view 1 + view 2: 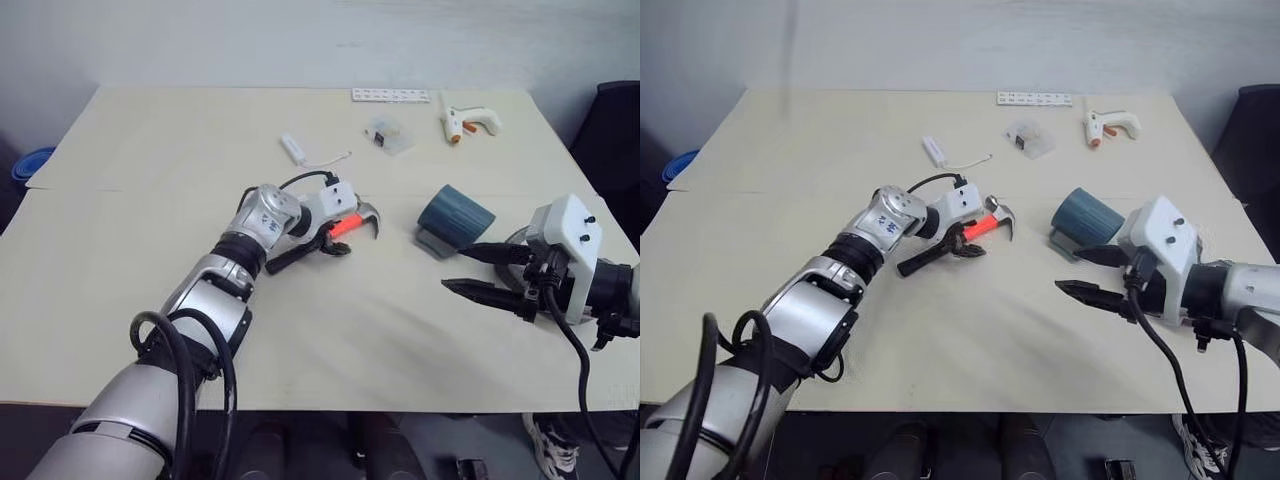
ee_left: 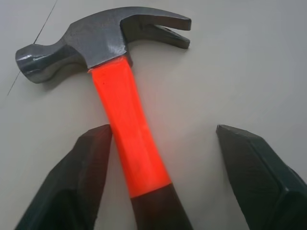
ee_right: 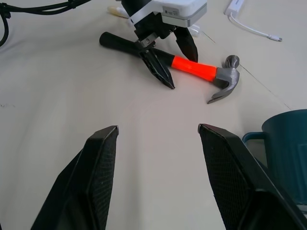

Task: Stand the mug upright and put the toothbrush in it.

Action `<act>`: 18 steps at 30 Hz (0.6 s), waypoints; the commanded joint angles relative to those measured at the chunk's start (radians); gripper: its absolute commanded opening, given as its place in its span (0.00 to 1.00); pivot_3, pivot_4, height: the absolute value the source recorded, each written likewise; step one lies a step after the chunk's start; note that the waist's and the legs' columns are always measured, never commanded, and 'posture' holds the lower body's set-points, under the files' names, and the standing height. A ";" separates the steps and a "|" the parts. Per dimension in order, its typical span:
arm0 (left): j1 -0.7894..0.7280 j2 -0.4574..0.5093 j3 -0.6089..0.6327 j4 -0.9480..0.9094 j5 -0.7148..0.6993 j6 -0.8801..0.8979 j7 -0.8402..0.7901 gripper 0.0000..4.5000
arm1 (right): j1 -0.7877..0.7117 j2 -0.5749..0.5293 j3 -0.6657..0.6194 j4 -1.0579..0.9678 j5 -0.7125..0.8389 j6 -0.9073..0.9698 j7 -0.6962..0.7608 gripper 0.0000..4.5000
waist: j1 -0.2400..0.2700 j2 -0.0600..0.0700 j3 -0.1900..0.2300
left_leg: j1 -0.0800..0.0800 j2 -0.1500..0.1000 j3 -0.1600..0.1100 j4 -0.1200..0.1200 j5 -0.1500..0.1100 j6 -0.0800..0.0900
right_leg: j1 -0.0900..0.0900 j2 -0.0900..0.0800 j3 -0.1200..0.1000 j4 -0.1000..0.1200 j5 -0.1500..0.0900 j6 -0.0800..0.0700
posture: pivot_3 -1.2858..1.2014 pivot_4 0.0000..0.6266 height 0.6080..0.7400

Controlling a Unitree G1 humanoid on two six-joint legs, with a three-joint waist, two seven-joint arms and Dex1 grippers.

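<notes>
A pale beige bench point(image 1: 150, 300) carries a red-and-black-handled steel claw hammer point(image 1: 345, 224) at its centre, a dark teal ribbed mug point(image 1: 456, 214) lying tipped beside it. Farther back lie a small white adapter with cable point(image 1: 293, 148), a clear plastic packet point(image 1: 389, 134), a white glue gun point(image 1: 468, 122) and a white strip point(image 1: 390, 95).

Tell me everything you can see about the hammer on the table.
The hammer is a claw hammer with a grey metal head, a bright orange-red neck and a black grip. It lies flat on the pale table, left of the mug. The left gripper straddles its handle with open fingers: one finger is at the handle's side, the other stands clear of it. I cannot tell whether it touches the handle.
</notes>
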 commanded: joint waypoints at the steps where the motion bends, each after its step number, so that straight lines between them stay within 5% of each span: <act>1: -0.002 0.002 0.000 0.039 0.040 -0.002 0.030 0.56 | -0.002 -0.005 -0.040 -0.028 0.021 -0.009 -0.017 0.62 | 0.000 0.000 0.000 | 0.000 0.000 0.000 0.000 0.000 0.000 | 0.000 0.000 0.000 0.000 0.000 0.000 | 0.52 0.24 1.00; 8: 0.012 0.006 0.021 0.034 0.043 -0.008 0.025 0.17 | -0.010 -0.017 -0.023 -0.020 0.023 -0.017 -0.022 0.62 | 0.000 0.000 0.000 | 0.001 0.000 0.000 0.000 0.000 0.000 | 0.000 0.000 0.000 0.001 0.000 0.000 | 0.52 0.24 1.00; 14: 0.036 0.049 0.047 -0.012 0.036 0.009 0.035 0.17 | -0.037 -0.009 0.012 0.004 0.020 -0.024 -0.023 0.62 | -0.009 0.000 0.000 | 0.001 0.001 0.000 0.000 0.000 0.000 | 0.000 0.000 0.000 0.001 0.000 0.000 | 0.52 0.24 1.00; 18: 0.069 0.133 0.128 -0.224 -0.026 0.141 0.003 0.17 | -0.055 0.001 0.047 0.014 0.019 -0.031 -0.027 0.62 | -0.023 0.000 0.000 | 0.001 0.002 0.001 0.000 0.000 0.000 | 0.000 0.001 0.001 0.002 0.001 -0.001 | 0.52 0.24 1.00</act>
